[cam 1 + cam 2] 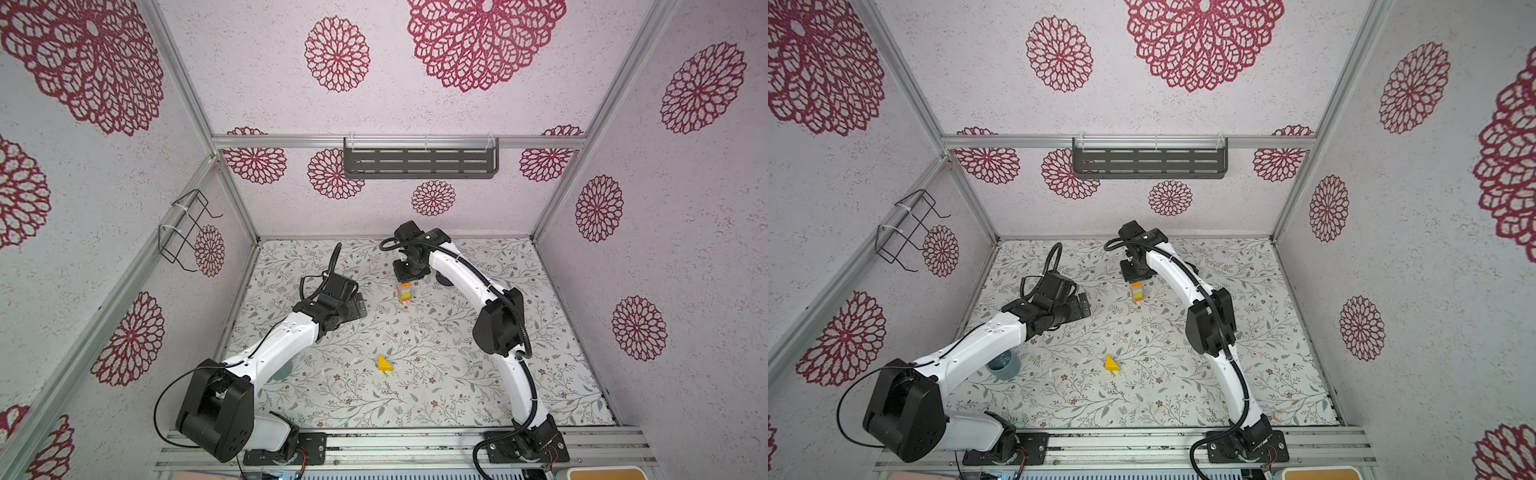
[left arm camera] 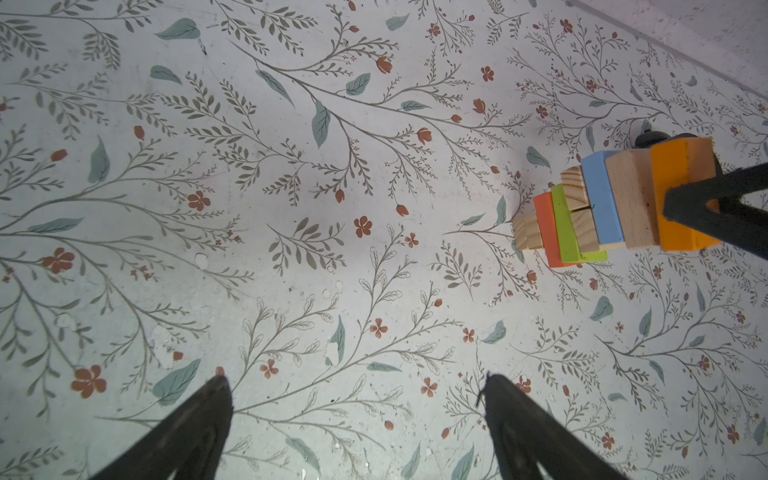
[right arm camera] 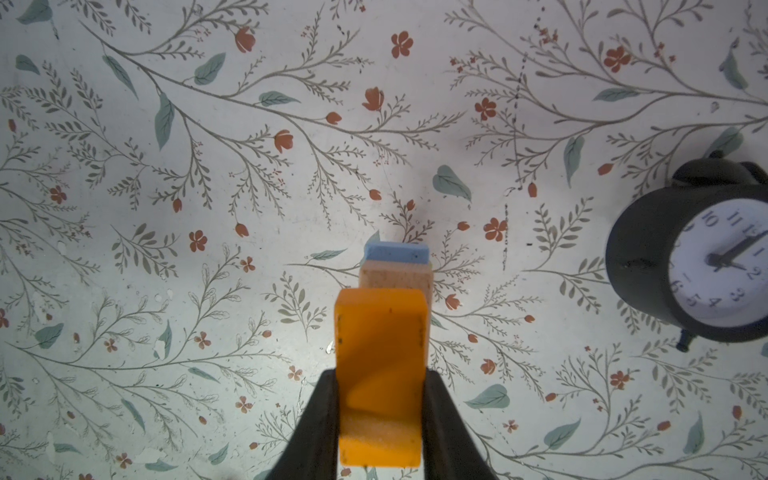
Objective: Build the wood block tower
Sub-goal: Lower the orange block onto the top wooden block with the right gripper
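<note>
R gripper (image 3: 380, 374) is clamping the orange block (image 3: 380, 328) by its two sides, jaws closed on it, and is holding it on top of the tower (image 2: 582, 216). The tower is standing at far-centre of the table (image 1: 457, 374), directly under that gripper. L gripper (image 2: 355, 378) is hovering near, jaws wide open, empty. Yellow wedge (image 1: 385, 363) is lying well apart, toward the arm bases.

Risks:
- Lower blocks are sitting offset, so sideways drag at release is likely toppling the column.
- Orange block, if tilted, is liable to be sliding off.
- Clock (image 3: 698, 266) is standing near the tower, w/ bump risk on retreat.
</note>
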Controlling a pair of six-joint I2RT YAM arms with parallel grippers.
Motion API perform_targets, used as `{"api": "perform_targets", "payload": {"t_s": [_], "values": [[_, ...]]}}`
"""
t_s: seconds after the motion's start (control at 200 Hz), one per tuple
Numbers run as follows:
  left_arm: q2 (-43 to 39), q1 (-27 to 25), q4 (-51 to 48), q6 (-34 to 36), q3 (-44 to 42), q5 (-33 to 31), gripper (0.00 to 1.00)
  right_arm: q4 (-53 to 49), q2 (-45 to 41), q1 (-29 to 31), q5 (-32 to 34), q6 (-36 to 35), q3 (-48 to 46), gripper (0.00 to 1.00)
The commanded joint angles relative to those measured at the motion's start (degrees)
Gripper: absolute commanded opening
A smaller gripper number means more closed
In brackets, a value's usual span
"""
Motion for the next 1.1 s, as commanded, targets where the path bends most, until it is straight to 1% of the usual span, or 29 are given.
{"api": "perform_targets", "payload": {"t_s": [0.0, 0.59, 1.096], "values": [[0.33, 0.54, 0.69, 0.52, 0.04, 0.19, 0.97, -0.05, 0.21, -0.40, 0.43, 0.85, 1.56, 0.28], [-0.32, 0.57, 1.40, 0.86, -0.56, 0.87, 0.97, 0.36, 0.42, -0.60, 0.43, 0.74, 1.61, 0.30], [-0.28, 0.67, 1.75, 0.55, -0.97, 2.08, 0.97, 0.16, -0.03, -0.65, 0.68, 0.30, 1.58, 0.42]]}}
